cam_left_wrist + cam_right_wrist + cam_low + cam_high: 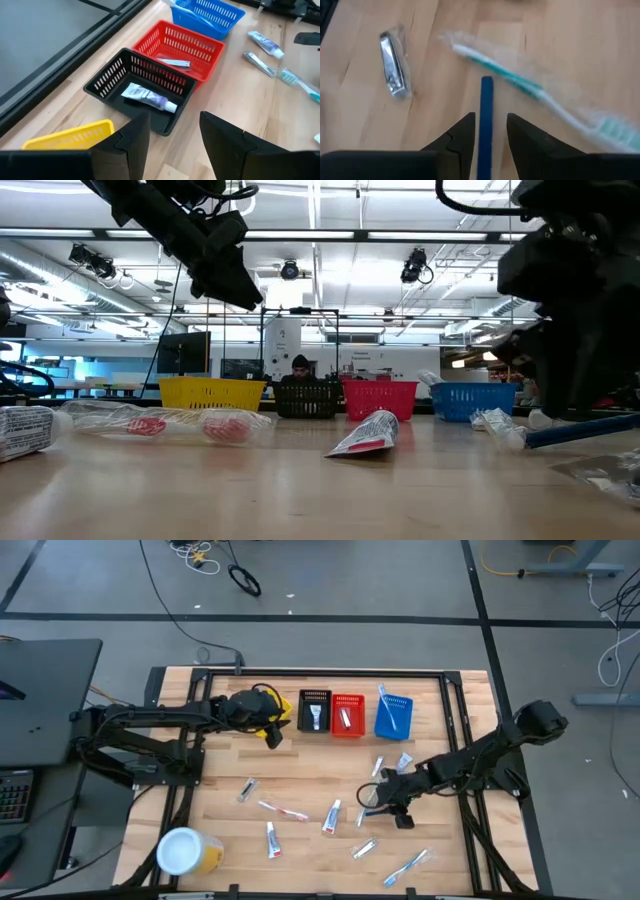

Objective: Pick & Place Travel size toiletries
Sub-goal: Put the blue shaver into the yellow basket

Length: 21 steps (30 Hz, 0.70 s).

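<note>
Toiletries lie scattered on the wooden table: white tubes [331, 815] [272, 838], a wrapped toothbrush [283, 810], silvery packets [364, 849] and another toothbrush [405, 868]. My right gripper [380, 802] [490, 117] is low over the table's middle right, part open around a slim blue toothbrush [486, 95]. A teal wrapped toothbrush [545, 97] and a silvery clipper [394, 65] lie beyond it. My left gripper [270, 732] [175, 120] hangs open above the table near the black basket [140, 85], touching nothing. My right gripper has the blue toothbrush's handle [486, 130] between its two fingers, and the stick runs forward out of them, along the fingers. In the low view the blue stick [585, 428] lies almost level, just above the table top. Whether its far end rests on the wood cannot be told.
Along the far edge stand a yellow basket [70, 137], the black basket holding a white tube [149, 97], a red basket [180, 47] holding a silvery packet [174, 62], and a blue basket [393, 715] with a toothbrush. A white-lidded yellow jar [185, 852] stands at the near left.
</note>
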Motion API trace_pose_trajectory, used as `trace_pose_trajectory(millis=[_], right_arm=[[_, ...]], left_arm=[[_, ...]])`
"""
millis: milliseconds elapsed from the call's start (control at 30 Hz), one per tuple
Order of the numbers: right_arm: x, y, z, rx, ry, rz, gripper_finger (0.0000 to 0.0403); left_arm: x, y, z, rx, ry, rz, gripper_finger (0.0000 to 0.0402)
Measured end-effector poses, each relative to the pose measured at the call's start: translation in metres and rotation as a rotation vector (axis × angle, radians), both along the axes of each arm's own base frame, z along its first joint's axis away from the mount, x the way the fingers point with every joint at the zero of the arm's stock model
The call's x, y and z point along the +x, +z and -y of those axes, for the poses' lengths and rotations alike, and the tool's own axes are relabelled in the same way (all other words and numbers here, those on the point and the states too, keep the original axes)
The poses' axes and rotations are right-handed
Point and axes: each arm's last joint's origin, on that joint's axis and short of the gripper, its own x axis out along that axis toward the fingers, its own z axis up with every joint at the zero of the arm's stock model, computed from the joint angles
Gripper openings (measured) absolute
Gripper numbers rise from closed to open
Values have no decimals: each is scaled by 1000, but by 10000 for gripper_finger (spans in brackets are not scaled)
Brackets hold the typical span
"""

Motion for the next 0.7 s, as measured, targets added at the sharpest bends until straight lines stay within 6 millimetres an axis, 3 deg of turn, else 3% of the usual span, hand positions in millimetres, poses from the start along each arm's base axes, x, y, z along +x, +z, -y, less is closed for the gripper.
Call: trace_pose_trajectory(millis=[400, 700], right_arm=[[-2, -16, -3, -88, -15, -77, 113], [-1, -17, -2, -120, -34, -58, 58]], left_arm=[[0, 1, 0, 2, 0, 8, 180], [1, 1, 0, 11, -6, 10, 180]])
